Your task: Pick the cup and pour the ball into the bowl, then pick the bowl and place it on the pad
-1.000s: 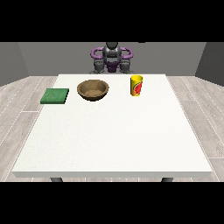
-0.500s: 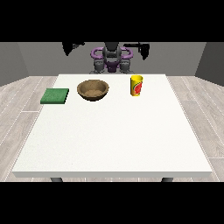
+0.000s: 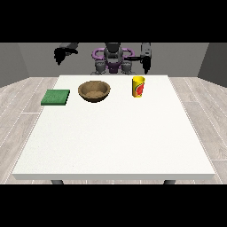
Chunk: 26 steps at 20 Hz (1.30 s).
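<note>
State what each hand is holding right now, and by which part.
Nothing is held. Both hands, at the view's left and right, hang in the air behind the table; the yellow cup stands untouched.

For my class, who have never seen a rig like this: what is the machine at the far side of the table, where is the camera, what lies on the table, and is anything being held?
The machine is a humanoid robot with two arms and black hands. The camera stands across the white table and faces it, so the robot looks small at the top. On the table, in a row at the robot's end, lie a green pad, a brown bowl and a yellow cup. Both hands are raised: the hand at the view's left is out to the side, and the hand at the view's right hangs above and behind the cup. Neither holds anything.
</note>
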{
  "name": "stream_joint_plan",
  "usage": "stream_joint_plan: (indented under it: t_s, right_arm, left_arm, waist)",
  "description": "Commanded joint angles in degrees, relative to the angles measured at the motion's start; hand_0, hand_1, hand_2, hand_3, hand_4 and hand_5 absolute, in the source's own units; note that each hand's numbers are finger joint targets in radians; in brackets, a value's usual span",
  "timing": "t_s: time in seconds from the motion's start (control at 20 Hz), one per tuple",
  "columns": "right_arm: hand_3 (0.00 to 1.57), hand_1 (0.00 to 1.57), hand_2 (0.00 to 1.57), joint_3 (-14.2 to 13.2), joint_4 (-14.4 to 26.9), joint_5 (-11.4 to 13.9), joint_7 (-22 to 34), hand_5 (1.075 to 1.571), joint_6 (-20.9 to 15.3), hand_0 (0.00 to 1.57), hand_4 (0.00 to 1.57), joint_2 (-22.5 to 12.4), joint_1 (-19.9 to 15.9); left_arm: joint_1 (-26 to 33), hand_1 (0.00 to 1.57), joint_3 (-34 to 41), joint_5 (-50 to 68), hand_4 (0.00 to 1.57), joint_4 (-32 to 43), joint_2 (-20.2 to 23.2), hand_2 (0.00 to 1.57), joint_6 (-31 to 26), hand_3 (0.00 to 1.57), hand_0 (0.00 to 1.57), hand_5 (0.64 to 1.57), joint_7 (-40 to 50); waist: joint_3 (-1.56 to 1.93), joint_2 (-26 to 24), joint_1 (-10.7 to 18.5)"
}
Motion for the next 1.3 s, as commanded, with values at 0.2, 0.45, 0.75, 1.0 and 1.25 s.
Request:
stream_joint_plan:
  t_s: [0.2,0.45,0.75,1.0,1.25]
  right_arm:
    - [0.0,0.0,0.0,-1.69,6.41,2.03,-7.35,1.571,3.65,0.0,0.25,-1.46,-3.26]
    - [0.0,0.0,0.0,-4.49,9.02,-0.97,-5.55,1.57,7.39,0.0,0.24,-4.06,-3.04]
    - [0.0,0.0,0.0,-5.21,8.5,-2.31,-5.6,1.567,9.84,0.0,0.27,-5.54,-3.44]
    - [0.0,0.0,0.0,-8.9,11.14,-5.21,-7.41,1.569,13.79,0.0,0.22,-8.99,-4.13]
    - [0.0,0.0,0.0,-9.66,16.17,-5.82,-5.17,1.57,15.0,0.0,0.36,-9.75,-3.34]
  left_arm:
    - [-9.26,0.0,6.94,0.41,0.0,16.35,2.27,0.0,0.42,0.0,0.0,1.454,-10.38]
    - [-13.48,0.0,8.71,0.44,0.0,25.66,2.16,0.0,2.01,0.0,0.0,1.47,-10.89]
    - [-15.14,0.76,9.76,-2.66,0.0,35.05,1.28,0.0,7.6,0.0,0.76,1.453,-18.85]
    - [-17.62,1.31,10.78,-5.66,1.17,39.73,2.63,1.57,13.58,1.57,1.31,1.556,-22.38]
    - [-18.24,1.3,7.09,-10.84,1.22,40.12,2.48,1.57,18.64,1.57,1.3,1.554,-16.25]
  waist:
    - [-0.02,4.5,-1.73]
    - [-0.01,1.13,-2.39]
    - [-0.02,4.37,-5.26]
    - [-0.02,6.66,-6.85]
    - [0.02,1.22,-4.84]
